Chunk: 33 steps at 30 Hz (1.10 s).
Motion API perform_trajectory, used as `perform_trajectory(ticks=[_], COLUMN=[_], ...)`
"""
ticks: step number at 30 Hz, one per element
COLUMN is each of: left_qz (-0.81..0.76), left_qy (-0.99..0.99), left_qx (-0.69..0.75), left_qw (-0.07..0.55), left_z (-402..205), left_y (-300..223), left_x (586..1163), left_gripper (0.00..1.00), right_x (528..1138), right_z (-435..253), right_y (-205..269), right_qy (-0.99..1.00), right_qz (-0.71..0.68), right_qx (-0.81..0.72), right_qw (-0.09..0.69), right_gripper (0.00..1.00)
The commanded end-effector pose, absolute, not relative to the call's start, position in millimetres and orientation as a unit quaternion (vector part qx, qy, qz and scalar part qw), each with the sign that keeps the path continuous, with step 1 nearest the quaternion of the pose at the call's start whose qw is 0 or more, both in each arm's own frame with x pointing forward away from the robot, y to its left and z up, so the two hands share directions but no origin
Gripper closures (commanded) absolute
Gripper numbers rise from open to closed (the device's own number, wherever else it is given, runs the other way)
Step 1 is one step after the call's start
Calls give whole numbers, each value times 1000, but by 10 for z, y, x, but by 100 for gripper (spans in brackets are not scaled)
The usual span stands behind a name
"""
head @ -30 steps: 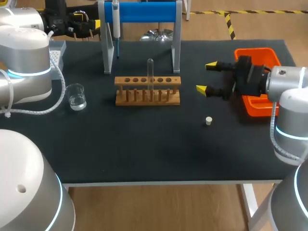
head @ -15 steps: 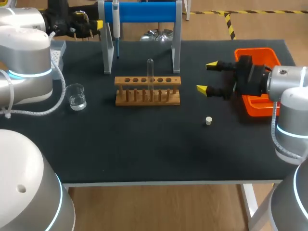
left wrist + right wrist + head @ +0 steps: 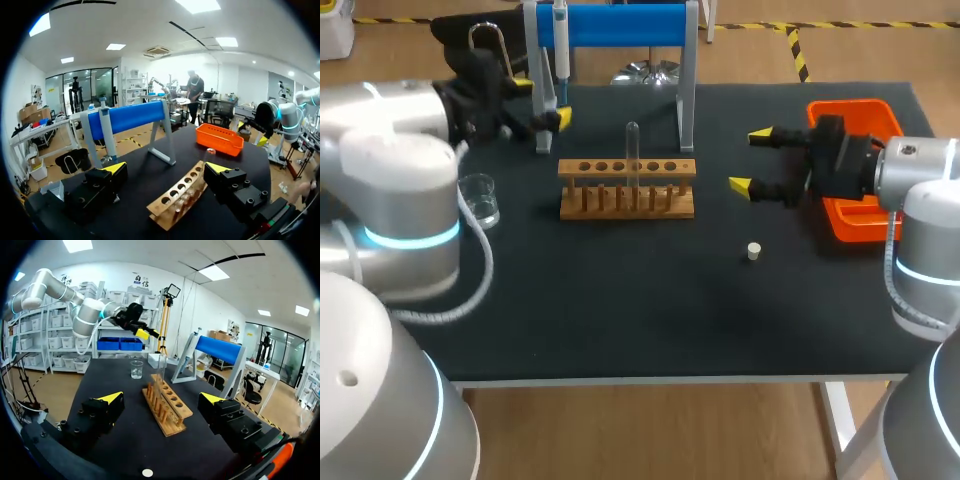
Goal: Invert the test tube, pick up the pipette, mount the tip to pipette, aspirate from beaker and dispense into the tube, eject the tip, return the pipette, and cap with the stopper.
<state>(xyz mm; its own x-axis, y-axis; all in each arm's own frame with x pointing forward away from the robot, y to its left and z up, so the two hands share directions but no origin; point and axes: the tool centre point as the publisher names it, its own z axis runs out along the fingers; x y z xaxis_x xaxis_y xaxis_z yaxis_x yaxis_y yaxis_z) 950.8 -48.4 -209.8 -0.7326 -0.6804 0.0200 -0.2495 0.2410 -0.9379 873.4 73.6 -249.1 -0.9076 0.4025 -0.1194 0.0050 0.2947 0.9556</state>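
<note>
Change: left arm (image 3: 390,170) has swung in from the table's far left corner. Left gripper (image 3: 542,100) now just beside the left upright of the blue pipette stand (image 3: 610,25), fingers spread, nothing between them. Right gripper (image 3: 750,160) unmoved, fingers spread and empty, between wooden rack (image 3: 627,187) and orange tray (image 3: 855,112)

Task items: test tube (image 3: 632,150) upright in a middle hole of the rack. Pipette (image 3: 560,45) hanging at the stand's left end. Stopper (image 3: 754,251) loose on the table top, near the right gripper. Beaker (image 3: 480,200) left of the rack

Obscured: beaker partly covered by the left arm. Which end of the test tube is open cannot be made out

Surface: black table (image 3: 620,300)
</note>
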Motion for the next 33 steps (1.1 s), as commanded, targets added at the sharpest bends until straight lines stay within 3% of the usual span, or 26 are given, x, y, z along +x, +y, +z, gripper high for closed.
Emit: perform_trajectory(ticks=[1, 13, 33], left_qz=[-571, -581, -582], left_qy=[729, 735, 736], left_qx=[-296, -257, -255], left_qw=[234, 238, 236], left_z=[-2230, -2324, -2326], left_y=[-616, -726, -729], left_x=[9074, 8682, 8657], left_gripper=[0, 0, 0], right_x=[8722, 8722, 8722], right_z=[-2492, -2492, -2492], right_y=[734, 734, 734], right_qy=[785, 785, 785], right_qz=[580, 580, 580], right_qx=[130, 130, 130], right_qw=[173, 173, 173], right_gripper=[0, 0, 0])
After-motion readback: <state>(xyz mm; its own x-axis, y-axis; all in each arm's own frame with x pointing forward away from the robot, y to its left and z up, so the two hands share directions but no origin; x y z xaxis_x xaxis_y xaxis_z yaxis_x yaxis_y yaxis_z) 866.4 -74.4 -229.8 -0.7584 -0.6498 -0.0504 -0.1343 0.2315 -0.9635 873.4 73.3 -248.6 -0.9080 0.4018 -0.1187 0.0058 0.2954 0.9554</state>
